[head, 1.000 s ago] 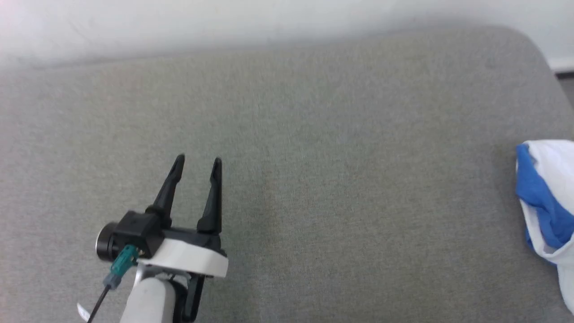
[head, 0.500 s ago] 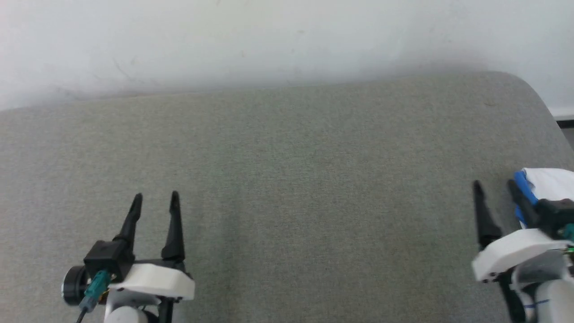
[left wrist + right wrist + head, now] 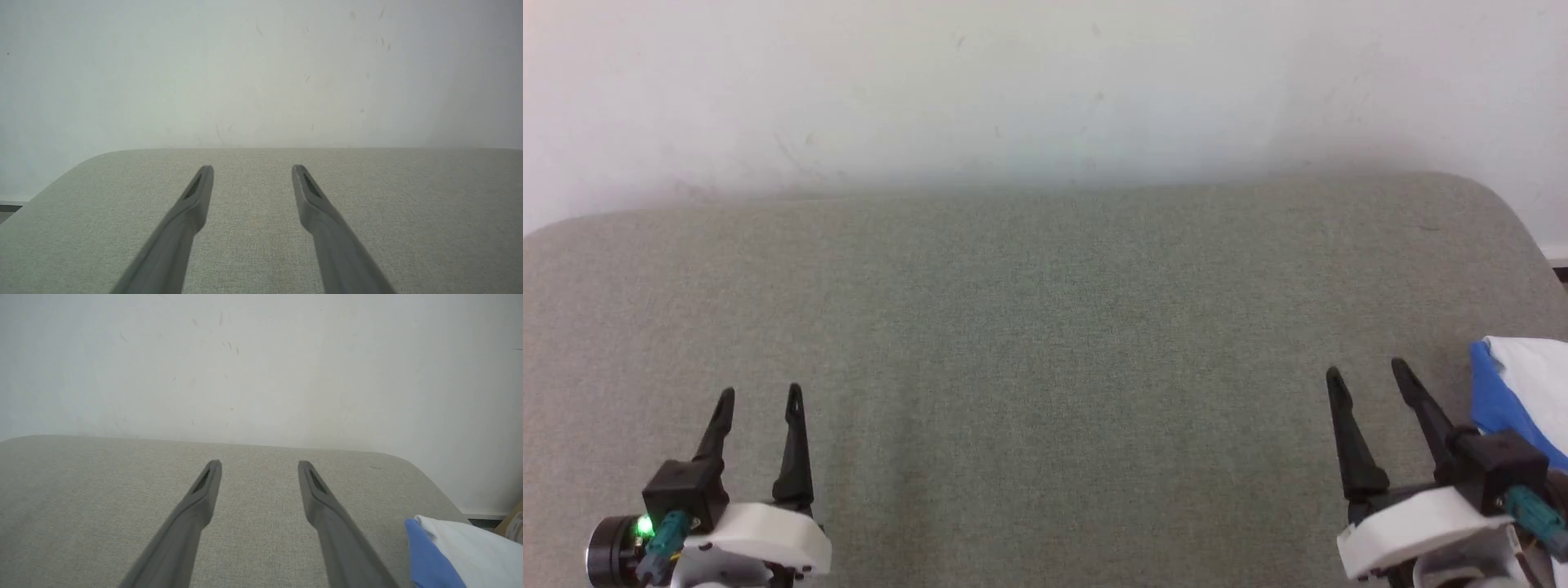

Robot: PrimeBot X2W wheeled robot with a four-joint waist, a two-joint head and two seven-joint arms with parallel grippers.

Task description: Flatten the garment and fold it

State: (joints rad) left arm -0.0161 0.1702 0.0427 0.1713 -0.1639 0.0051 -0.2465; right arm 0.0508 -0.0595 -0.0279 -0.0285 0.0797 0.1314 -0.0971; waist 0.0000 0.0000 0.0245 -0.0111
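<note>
The garment, white with a royal-blue part, lies bunched at the right edge of the grey cushion in the head view. In the right wrist view its blue and white folds sit at the lower right. My right gripper hovers open just left of the garment, fingers empty and apart from it. My left gripper stands open at the lower left, far from the garment, with nothing between its fingers.
A wide grey fabric cushion spreads between the two grippers. A white wall rises right behind its far edge. A strip of dark floor and a brown box corner show past the cushion's rounded right corner.
The head camera has tilted up, so more wall shows. The right gripper has come into the picture beside the garment. Both grippers stay open.
</note>
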